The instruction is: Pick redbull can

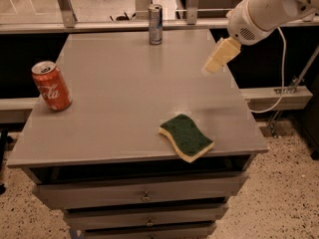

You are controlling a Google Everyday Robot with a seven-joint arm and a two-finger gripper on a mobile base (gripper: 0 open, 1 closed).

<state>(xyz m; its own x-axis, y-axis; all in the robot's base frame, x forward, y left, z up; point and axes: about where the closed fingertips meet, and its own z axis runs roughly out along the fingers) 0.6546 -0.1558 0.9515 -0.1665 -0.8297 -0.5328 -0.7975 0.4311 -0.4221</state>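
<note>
Gripper (213, 64) hangs over the right side of the table (124, 78), well apart from the redbull can (155, 24).

The slim silver-and-blue redbull can stands upright at the far edge of the grey table, top centre of the frame, with nothing touching it. The cream-coloured gripper comes down from the white arm (264, 9) in the upper right corner and points down and to the left above the table's right edge; whether it is apart or together cannot be told. A red cola can (51, 86) stands upright near the left edge. A green and yellow sponge (186, 137) lies flat near the front edge, lower right of centre. Drawers (144, 197) show below the tabletop.
</note>
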